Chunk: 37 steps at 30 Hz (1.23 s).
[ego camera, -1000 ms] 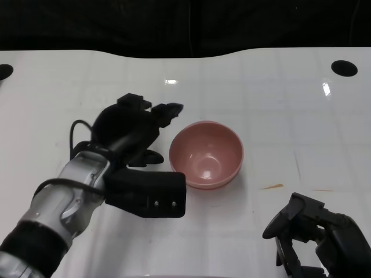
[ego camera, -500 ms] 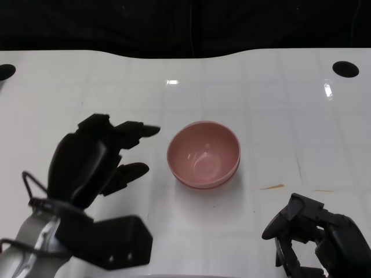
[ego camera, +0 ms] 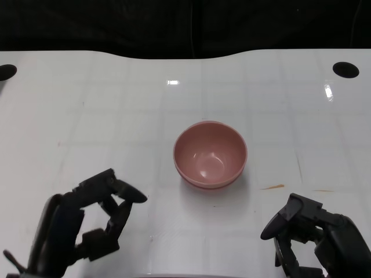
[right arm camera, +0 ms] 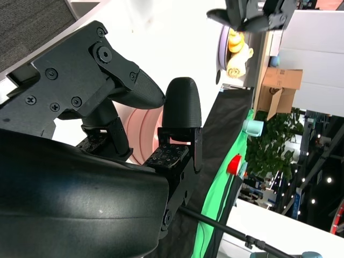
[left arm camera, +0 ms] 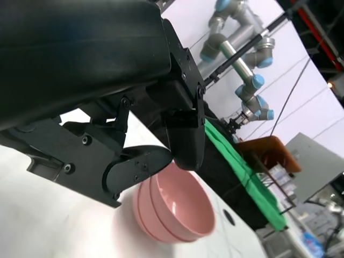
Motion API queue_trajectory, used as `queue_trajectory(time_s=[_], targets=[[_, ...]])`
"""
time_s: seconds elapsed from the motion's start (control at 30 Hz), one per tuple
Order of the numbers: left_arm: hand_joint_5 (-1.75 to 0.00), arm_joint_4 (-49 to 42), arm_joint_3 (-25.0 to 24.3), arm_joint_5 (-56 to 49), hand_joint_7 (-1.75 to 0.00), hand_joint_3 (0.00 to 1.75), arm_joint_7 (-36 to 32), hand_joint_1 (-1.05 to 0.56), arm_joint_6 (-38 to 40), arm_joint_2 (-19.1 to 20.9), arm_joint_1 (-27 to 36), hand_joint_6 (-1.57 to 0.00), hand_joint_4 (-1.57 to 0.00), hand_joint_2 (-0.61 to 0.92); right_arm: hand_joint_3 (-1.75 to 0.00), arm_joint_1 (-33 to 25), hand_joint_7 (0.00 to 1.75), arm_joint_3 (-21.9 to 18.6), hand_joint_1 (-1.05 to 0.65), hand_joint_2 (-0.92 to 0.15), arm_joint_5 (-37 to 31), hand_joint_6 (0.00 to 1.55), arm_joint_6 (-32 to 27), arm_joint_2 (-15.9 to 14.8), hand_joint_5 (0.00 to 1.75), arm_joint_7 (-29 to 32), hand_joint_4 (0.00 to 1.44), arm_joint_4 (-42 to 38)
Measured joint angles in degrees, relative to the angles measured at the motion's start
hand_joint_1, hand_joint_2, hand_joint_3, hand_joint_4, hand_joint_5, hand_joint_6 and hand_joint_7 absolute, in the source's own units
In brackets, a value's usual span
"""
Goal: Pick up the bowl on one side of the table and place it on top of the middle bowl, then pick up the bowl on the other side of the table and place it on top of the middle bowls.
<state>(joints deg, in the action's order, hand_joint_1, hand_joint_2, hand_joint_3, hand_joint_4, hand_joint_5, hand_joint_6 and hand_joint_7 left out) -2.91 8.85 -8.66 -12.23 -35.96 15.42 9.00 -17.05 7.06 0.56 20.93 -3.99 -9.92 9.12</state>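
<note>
A stack of pink bowls (ego camera: 210, 153) stands nested in the middle of the white table (ego camera: 116, 104); the left wrist view shows its layered rims (left arm camera: 174, 207). My left hand (ego camera: 81, 229) is at the near left, well apart from the stack, with its fingers nearly closed and nothing in it. My right hand (ego camera: 316, 240) rests at the near right corner, its fingers loosely bent around empty space. In the right wrist view a strip of the pink stack (right arm camera: 144, 129) shows behind that hand's fingers (right arm camera: 180, 102).
Two black holes sit at the table's far corners, one on the right (ego camera: 345, 69) and one on the left (ego camera: 4, 72). A small brown mark (ego camera: 271, 186) lies right of the stack. Beyond the far edge it is dark.
My left hand has pulled back from beside the bowls to the near left of the table, holding nothing. The right hand has not moved.
</note>
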Motion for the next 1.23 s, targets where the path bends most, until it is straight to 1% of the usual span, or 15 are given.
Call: queue_trajectory(time_s=[0.07,0.17,0.23,0.33,0.43,0.53,0.63,0.87,1.0,1.23], targets=[[-1.7,2.7,-0.1,4.6,-1.34,1.27,3.4,-0.16,0.7,-0.8,2.6,-0.86,-0.82,0.44,-1.24,0.0,1.37,0.0,-0.16,-0.5,0.0,0.74,-0.2,0.0,1.71,0.0,0.77,0.0],[-1.67,6.9,-0.4,7.4,-1.43,1.29,6.4,-0.17,3.3,-2.0,6.6,-0.87,-0.89,0.42,-1.24,0.1,1.38,0.0,-0.15,-0.5,0.0,0.75,-0.5,0.1,1.71,0.1,0.77,0.0],[-1.67,9.1,-0.4,8.3,-1.48,1.33,8.0,-0.16,5.3,-2.7,9.1,-0.87,-0.91,0.4,-1.25,0.1,1.38,0.0,-0.15,-0.5,0.0,0.75,-0.5,0.2,1.71,0.2,0.77,0.0],[-1.68,10.5,-0.4,10.4,-1.51,1.38,9.9,-0.17,6.4,-4.7,11.2,-0.85,-0.91,0.37,-1.25,0.2,1.37,0.0,-0.15,-0.49,0.0,0.74,-0.5,0.2,1.71,0.2,0.77,0.0],[-1.69,8.1,-1.0,11.8,-1.51,1.39,11.9,-0.19,5.2,-6.1,11.0,-0.86,-0.91,0.37,-1.26,0.5,1.37,-0.2,-0.15,-0.49,0.0,0.74,-0.5,0.2,1.71,0.2,0.77,-0.2],[-1.69,5.1,-2.2,13.0,-1.51,1.42,14.2,-0.19,4.0,-6.6,10.2,-0.86,-0.91,0.36,-1.26,0.8,1.38,-0.3,-0.17,-0.49,-0.1,0.75,-0.2,0.1,1.72,0.2,0.78,-0.8],[-1.7,3.4,-2.9,13.4,-1.52,1.41,15.5,-0.18,2.9,-7.1,9.6,-0.85,-0.89,0.36,-1.26,1.1,1.37,-0.4,-0.17,-0.48,-0.1,0.75,0.0,0.0,1.72,0.2,0.78,-1.6],[-1.7,3.0,-3.3,16.0,-1.51,1.41,20.0,-0.17,2.8,-8.4,9.1,-0.85,-0.87,0.36,-1.25,1.4,1.37,-0.4,-0.18,-0.48,-0.1,0.75,0.9,0.0,1.7,0.2,0.77,-2.8],[-1.66,3.0,-4.1,16.1,-1.48,1.38,21.1,-0.17,3.1,-8.7,9.1,-0.85,-0.88,0.37,-1.26,1.4,1.36,-0.4,-0.17,-0.48,-0.6,0.75,0.9,0.0,1.7,0.2,0.76,-2.8],[-1.67,1.6,-5.1,16.5,-1.46,1.38,23.0,-0.15,3.1,-9.4,9.0,-0.86,-0.88,0.38,-1.26,1.4,1.36,-0.4,-0.18,-0.47,-0.1,0.76,1.7,0.1,1.69,0.1,0.78,-3.6]])
